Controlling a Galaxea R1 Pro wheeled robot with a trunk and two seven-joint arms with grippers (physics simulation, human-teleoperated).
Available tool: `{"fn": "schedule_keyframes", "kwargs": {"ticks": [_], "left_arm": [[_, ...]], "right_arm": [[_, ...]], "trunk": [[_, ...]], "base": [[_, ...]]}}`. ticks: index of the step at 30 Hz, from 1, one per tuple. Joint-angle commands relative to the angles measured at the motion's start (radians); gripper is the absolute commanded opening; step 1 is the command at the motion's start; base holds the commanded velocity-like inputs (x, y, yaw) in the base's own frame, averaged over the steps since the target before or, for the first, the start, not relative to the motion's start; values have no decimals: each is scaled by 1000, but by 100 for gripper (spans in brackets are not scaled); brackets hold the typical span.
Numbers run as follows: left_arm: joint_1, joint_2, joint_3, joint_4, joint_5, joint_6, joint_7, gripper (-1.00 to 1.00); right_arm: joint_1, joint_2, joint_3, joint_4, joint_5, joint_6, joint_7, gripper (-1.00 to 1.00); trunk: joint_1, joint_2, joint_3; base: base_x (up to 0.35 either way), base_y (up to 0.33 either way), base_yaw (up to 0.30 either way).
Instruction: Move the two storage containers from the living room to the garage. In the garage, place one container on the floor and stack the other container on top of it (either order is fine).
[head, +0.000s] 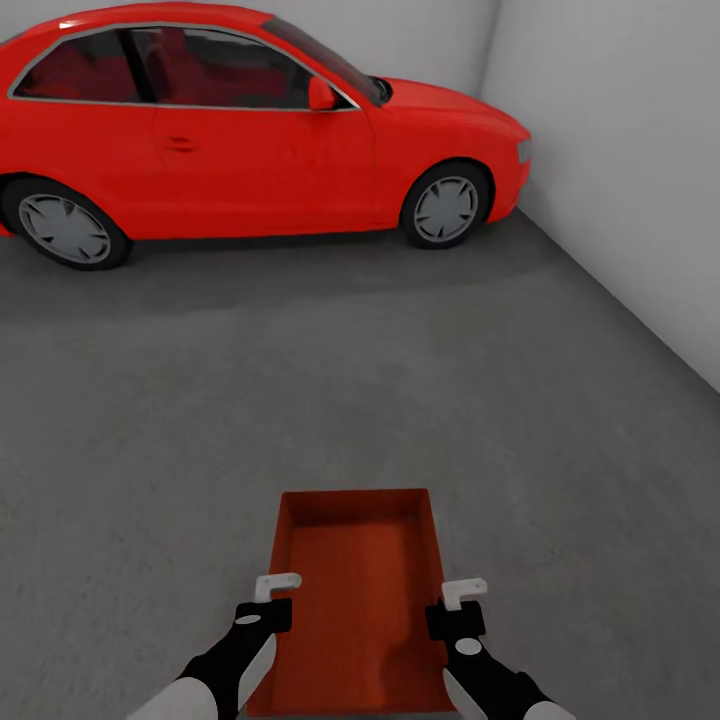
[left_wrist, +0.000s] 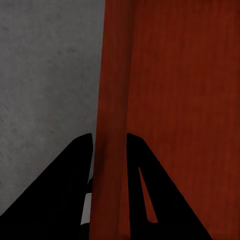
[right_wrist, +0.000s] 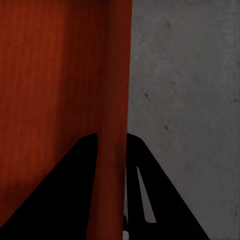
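Garage. One red-orange storage container (head: 355, 600) is held low over the grey concrete floor (head: 300, 400), both arms in front. Left gripper (left_wrist: 110, 145) fingers pinch its left wall; right gripper (right_wrist: 111, 145) fingers pinch its right wall. Red car (head: 250, 120) parked ahead by the white wall (head: 620, 150).

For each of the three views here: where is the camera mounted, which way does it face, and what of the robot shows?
Head view: on the robot's head, looking forward and down at the storage container, the floor and a red car; both forearms, left gripper and right gripper show.
Left wrist view: near the left gripper, looking along its dark fingers astride one container wall.
Right wrist view: likewise, right gripper astride the opposite wall.
Shared: all three show the container and grey floor.
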Motion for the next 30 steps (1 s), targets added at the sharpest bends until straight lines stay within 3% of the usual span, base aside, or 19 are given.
{"fn": "schedule_keyframes", "kwargs": {"ticks": [1, 16, 30], "left_arm": [[0, 1, 33, -1, 2, 8, 13, -100], [0, 1, 33, 0, 2, 7, 13, -100], [0, 1, 33, -1, 2, 7, 13, -100]], "right_arm": [[-1, -10, -15, -2, 9, -8, -63, -100], [-1, -12, -15, -2, 10, -9, -63, -100], [-1, -10, -14, -2, 8, -8, -78, -100]], "trunk": [[1, -1, -1], [1, -1, -1], [1, -1, -1]], "base": [[321, 0, 0], [321, 0, -12], [321, 0, -274]]}}
